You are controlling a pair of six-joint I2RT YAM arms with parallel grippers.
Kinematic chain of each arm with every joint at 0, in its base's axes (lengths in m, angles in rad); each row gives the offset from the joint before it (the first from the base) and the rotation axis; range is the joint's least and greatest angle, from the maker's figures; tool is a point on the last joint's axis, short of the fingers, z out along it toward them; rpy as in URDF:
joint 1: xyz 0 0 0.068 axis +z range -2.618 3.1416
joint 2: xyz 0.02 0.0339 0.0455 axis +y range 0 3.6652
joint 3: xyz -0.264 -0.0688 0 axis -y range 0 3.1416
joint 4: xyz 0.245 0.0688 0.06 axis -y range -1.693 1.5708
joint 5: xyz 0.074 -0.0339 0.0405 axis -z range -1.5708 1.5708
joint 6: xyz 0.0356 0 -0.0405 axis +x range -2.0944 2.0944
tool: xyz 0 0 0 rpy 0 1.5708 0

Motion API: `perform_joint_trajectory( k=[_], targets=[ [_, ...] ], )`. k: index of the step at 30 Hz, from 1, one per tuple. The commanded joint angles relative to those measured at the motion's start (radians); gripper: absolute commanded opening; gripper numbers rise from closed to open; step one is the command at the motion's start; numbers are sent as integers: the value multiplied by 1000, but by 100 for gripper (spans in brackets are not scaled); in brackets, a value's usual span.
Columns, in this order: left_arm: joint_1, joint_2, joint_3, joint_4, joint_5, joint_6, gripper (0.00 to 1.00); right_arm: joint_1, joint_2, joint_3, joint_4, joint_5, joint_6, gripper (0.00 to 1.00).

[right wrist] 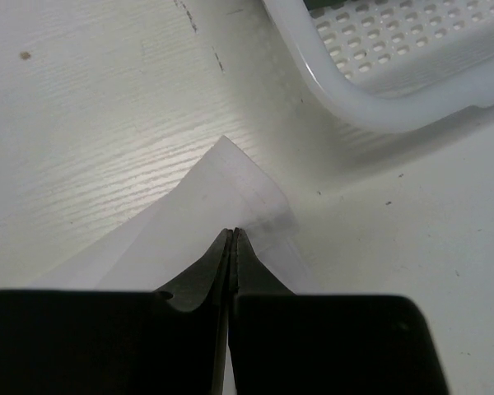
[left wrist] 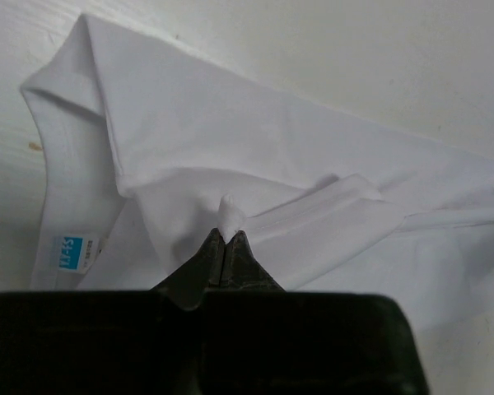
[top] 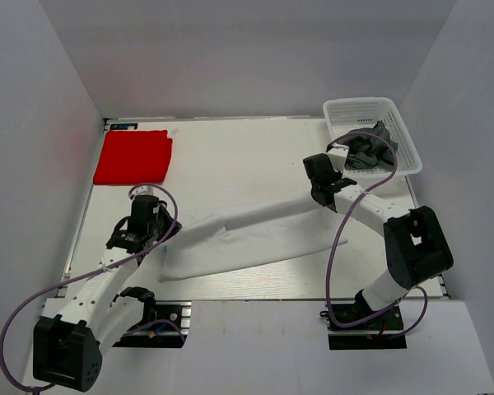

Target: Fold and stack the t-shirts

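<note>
The white t-shirt [top: 247,239] stretches in a long band across the table between my two grippers. My left gripper [top: 166,244] is shut on a pinch of its cloth near the collar end [left wrist: 226,216], where a blue label [left wrist: 69,251] shows. At the shirt's other end, my right gripper [top: 323,200] is shut on a thin corner [right wrist: 222,189]. The red t-shirt [top: 133,155] lies folded at the far left corner. Bunched inside the basket is the dark grey t-shirt [top: 367,149].
The white lattice basket [top: 409,140] stands at the far right corner, its rim [right wrist: 379,111] close beyond my right fingers. White walls enclose the table on three sides. Purple cables loop from both arms.
</note>
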Motion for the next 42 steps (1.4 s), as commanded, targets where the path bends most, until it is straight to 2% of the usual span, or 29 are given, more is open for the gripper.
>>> perform_joint_trajectory(
  k=[1,2,3,4,6,7,8,9,12,13,17,23,26,29,37,41,42],
  targets=[
    [-1,-23,-60,-34,97,-33,0,0,-44,-41,-14,25,22,0],
    [-1,-23,-73,-34,115,-33,5,0,-42,-49,-14,9,25,0],
    [-1,-33,-82,-52,132,-47,12,0,-38,-54,-43,6,50,7],
    [-1,-33,-82,-91,157,-47,31,1,-33,-63,-57,6,61,17],
    [-1,-54,-70,-161,166,-56,53,4,-33,-74,-101,14,109,27],
    [-1,-80,-56,-217,166,-58,72,1,-39,-78,-126,15,111,38],
    [-12,-100,-45,-218,184,-58,80,-2,-44,-74,-153,3,111,44],
    [-12,-120,-36,-218,200,-58,99,-2,-52,-68,-181,-1,108,52],
    [-12,-178,5,-218,165,-58,100,7,-72,-22,-212,-32,94,88],
    [-12,-178,16,-208,151,-49,100,7,-81,-8,-194,-63,68,90],
    [-12,-134,68,-126,142,-29,100,18,-96,1,-120,-167,3,90],
    [-12,110,100,93,215,34,100,30,-38,-8,16,-308,-66,90],
    [-12,260,152,147,255,57,100,33,-6,-28,85,-397,-81,90],
    [-22,357,162,178,292,83,100,30,5,-54,115,-419,-66,90],
    [-78,455,131,212,370,119,100,24,10,-141,124,-383,-14,90],
    [-104,420,113,191,407,143,100,24,14,-150,113,-368,3,90],
    [-117,411,79,206,463,143,100,23,16,-150,115,-368,3,90]
  ],
)
